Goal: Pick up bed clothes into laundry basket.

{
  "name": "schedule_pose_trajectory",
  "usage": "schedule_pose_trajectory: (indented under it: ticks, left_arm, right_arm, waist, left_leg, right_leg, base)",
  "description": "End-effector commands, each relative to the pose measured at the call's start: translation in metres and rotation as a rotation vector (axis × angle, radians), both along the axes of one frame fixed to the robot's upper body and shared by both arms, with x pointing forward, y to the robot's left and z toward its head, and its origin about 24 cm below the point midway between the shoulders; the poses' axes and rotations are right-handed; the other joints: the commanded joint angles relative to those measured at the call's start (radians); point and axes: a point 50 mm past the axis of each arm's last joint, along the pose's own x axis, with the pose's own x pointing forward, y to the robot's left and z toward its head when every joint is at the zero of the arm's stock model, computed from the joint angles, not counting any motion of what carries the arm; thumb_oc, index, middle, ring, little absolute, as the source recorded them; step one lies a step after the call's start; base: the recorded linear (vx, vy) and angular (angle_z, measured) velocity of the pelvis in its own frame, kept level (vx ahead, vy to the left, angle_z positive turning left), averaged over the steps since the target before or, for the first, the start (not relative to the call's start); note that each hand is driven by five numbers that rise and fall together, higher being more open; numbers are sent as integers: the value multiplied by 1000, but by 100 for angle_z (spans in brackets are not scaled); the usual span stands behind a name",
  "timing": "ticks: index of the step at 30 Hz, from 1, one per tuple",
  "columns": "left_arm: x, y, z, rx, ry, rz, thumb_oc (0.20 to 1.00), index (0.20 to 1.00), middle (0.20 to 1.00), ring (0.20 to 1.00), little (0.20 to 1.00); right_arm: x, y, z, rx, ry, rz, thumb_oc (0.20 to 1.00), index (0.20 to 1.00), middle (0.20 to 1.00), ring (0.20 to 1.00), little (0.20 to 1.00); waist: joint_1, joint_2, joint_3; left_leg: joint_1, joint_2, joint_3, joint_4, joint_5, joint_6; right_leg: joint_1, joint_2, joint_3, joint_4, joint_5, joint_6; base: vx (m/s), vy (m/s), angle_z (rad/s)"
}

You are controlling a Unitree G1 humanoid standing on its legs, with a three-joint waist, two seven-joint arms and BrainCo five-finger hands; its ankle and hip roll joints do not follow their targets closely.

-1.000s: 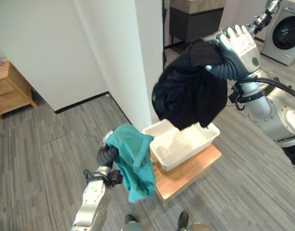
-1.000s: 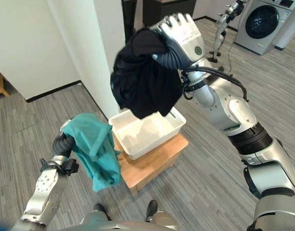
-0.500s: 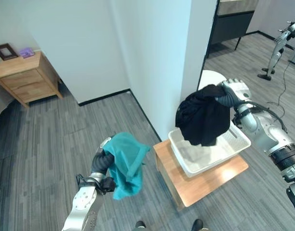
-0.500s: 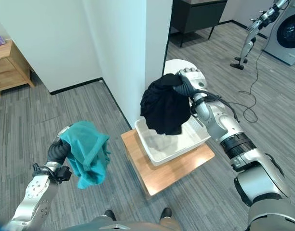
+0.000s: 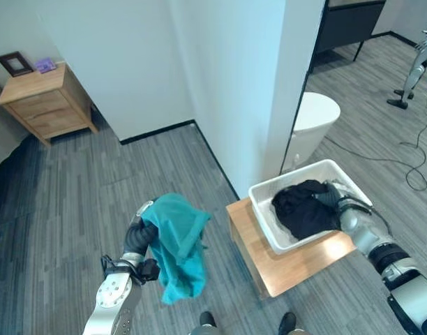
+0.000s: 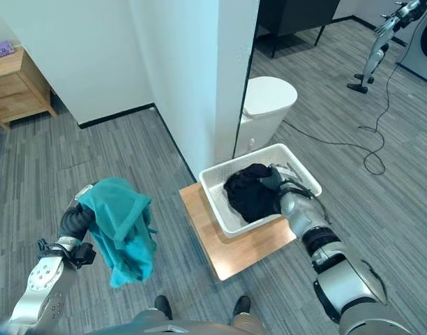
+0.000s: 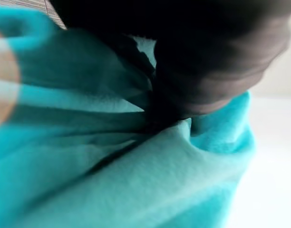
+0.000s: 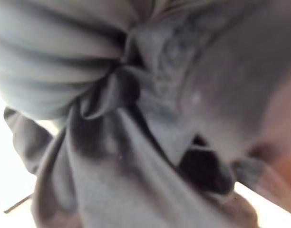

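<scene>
A black garment (image 5: 304, 209) lies bunched inside the white laundry basket (image 5: 325, 166), which stands on a low wooden table (image 5: 269, 265). My right hand (image 6: 275, 183) is down in the basket, its fingers curled into the black cloth (image 8: 136, 156). A teal cloth (image 5: 177, 241) hangs in the air to the left of the table, draped over my raised left hand (image 5: 135, 236). That hand is shut on the folds of the teal cloth (image 7: 112, 156).
A white wall corner (image 5: 248, 91) rises just behind the basket, with a white round-lidded toilet (image 5: 315, 115) beside it. A wooden nightstand (image 5: 42, 101) stands far left. Grey plank floor (image 5: 95, 181) spreads between the nightstand and the table.
My right hand has come down from above the basket and lowered the black garment into it. The left hand still holds up the teal cloth. The camera has shifted.
</scene>
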Motion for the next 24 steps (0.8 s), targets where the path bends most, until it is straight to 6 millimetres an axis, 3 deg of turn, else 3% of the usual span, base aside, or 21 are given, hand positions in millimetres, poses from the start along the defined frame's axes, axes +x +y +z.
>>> schedule_pose_trajectory:
  ticks: [1,7,10,11,12,14,15,18,21,22,23,24]
  left_arm:
    - [14,1,32,46,-171,-18,200,200,200,200,200]
    - [18,1,32,52,-177,-9,200,200,200,200,200]
    - [20,2,35,49,-189,-1,200,200,200,200,200]
    - [21,3,36,49,-196,0,200,200,200,200,200]
    - [22,6,42,39,-221,5,200,200,200,200,200]
    - [21,6,46,15,-239,9,200,200,200,200,200]
    - [21,8,52,-5,-273,28,200,200,200,200,200]
    - [26,7,76,33,-388,46,200,200,200,200,200]
    - [36,-6,103,81,-523,48,200,200,200,200,200]
    - [36,-6,103,83,-522,49,200,200,200,200,200]
    - [43,-19,129,142,-648,49,200,200,200,200,200]
    - [43,-19,129,145,-649,51,200,200,200,200,200]
  right_arm:
    - [21,11,44,43,-173,45,1000,1000,1000,1000,1000]
    - [27,4,64,153,-240,-6,1000,1000,1000,1000,1000]
    - [29,-12,80,268,-301,-79,1000,1000,1000,1000,1000]
    - [30,-17,90,294,-338,-87,1000,1000,1000,1000,1000]
    - [23,-36,111,346,-436,-126,1000,1000,1000,1000,1000]
    - [16,-44,116,372,-478,-149,1000,1000,1000,1000,1000]
    - [2,-59,111,427,-526,-212,1000,1000,1000,1000,1000]
    - [-28,-71,64,503,-463,-331,1000,1000,1000,1000,1000]
    - [-70,-56,-20,563,-182,-400,1000,1000,1000,1000,1000]
    - [-71,-56,-21,563,-181,-400,1000,1000,1000,1000,1000]
    - [-118,-44,-94,527,148,-476,1000,1000,1000,1000,1000]
    - [-117,-43,-95,528,147,-475,1000,1000,1000,1000,1000]
  waist:
    - [19,-23,2]
    - [12,-25,-2]
    - [3,-28,-6]
    - [-4,-28,-8]
    - [-21,-26,-9]
    - [-29,-25,-10]
    - [-46,-19,-12]
    - [-78,-6,-11]
    - [-122,1,-14]
    - [-121,0,-15]
    - [-150,7,-13]
    - [-151,6,-13]
  left_leg:
    - [10,98,-9,4,-35,-78]
    - [20,102,-11,4,-40,-80]
    - [27,100,-6,4,-44,-79]
    - [29,99,-6,4,-45,-80]
    - [31,97,-2,4,-47,-80]
    - [32,96,1,4,-49,-80]
    - [36,93,3,4,-55,-77]
    - [51,84,10,4,-67,-72]
    - [67,77,20,4,-77,-69]
    - [68,77,20,4,-78,-68]
    - [75,72,24,4,-82,-67]
    - [75,72,24,4,-82,-67]
  right_leg:
    - [54,-76,-1,15,-145,62]
    - [61,-76,0,15,-145,62]
    - [63,-76,4,15,-144,63]
    - [63,-76,7,15,-143,63]
    - [61,-77,14,15,-143,64]
    - [58,-79,18,15,-142,65]
    - [56,-82,24,15,-143,67]
    - [61,-88,33,15,-145,69]
    - [65,-93,42,15,-144,72]
    - [65,-94,42,15,-144,72]
    - [63,-94,47,15,-141,74]
    - [63,-94,47,15,-142,74]
  base:
    - [10,0,6]
    - [-4,-1,4]
    - [0,0,0]
    - [-31,9,-5]
    - [-33,1,-6]
    - [-18,-6,-5]
    - [-15,-5,-12]
    - [-12,6,-15]
    - [15,-1,-6]
    - [18,-7,-8]
    - [7,-1,-8]
    - [26,5,-21]
